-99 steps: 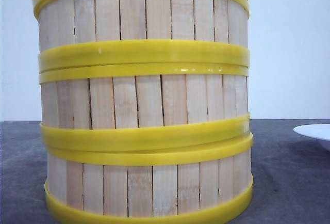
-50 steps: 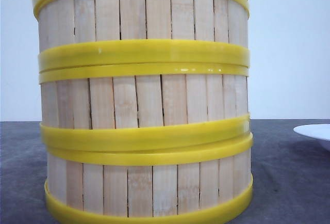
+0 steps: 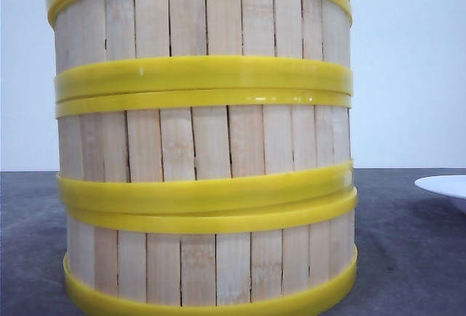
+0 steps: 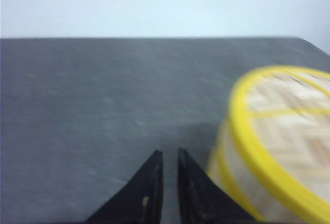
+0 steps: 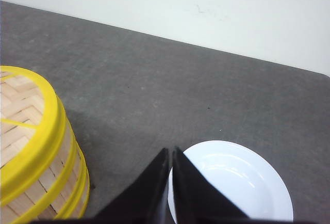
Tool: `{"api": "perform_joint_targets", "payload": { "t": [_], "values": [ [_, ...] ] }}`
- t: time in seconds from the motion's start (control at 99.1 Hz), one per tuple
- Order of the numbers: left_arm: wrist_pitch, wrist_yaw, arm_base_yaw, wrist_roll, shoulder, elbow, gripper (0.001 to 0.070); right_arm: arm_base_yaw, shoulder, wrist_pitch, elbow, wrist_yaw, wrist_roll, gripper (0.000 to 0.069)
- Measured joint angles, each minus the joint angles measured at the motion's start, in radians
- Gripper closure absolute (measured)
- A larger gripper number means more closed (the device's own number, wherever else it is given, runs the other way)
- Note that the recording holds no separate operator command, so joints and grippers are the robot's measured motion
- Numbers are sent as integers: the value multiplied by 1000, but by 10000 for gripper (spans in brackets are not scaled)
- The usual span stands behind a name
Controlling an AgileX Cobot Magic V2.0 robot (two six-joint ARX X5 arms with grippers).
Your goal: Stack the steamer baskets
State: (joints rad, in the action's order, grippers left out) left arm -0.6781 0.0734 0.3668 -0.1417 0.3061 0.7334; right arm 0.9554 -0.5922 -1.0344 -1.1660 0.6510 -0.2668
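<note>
Three steamer baskets stand stacked close to the front camera: the top basket (image 3: 204, 21), the middle basket (image 3: 204, 141) and the bottom basket (image 3: 204, 265), yellow rims meeting between them. The middle one sits slightly askew on the bottom one. In the blurred left wrist view my left gripper (image 4: 169, 152) hovers beside the stack (image 4: 278, 131), fingers a narrow slit apart and holding nothing. My right gripper (image 5: 170, 149) is shut and empty, between the stack (image 5: 31, 131) and the plate. Neither gripper shows in the front view.
A white plate (image 5: 232, 182) lies on the dark grey table (image 5: 154, 79) to the right of the stack; its edge (image 3: 445, 185) shows at the right of the front view. A pale wall stands behind the table.
</note>
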Motion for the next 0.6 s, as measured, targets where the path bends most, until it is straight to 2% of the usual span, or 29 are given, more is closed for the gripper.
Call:
{"api": "perform_joint_targets", "payload": {
  "t": [0.202, 0.313, 0.464, 0.595],
  "values": [
    [114, 3, -158, 8, -7, -143, 685, 0, 0, 0, 0, 0, 0, 684],
    [218, 3, -232, 12, -35, -251, 685, 0, 0, 0, 0, 0, 0, 684],
    [347, 3, -305, 23, -106, -402, 685, 0, 0, 0, 0, 0, 0, 684],
    [403, 3, -338, 46, -177, -515, 685, 0, 0, 0, 0, 0, 0, 684]
  ]
}}
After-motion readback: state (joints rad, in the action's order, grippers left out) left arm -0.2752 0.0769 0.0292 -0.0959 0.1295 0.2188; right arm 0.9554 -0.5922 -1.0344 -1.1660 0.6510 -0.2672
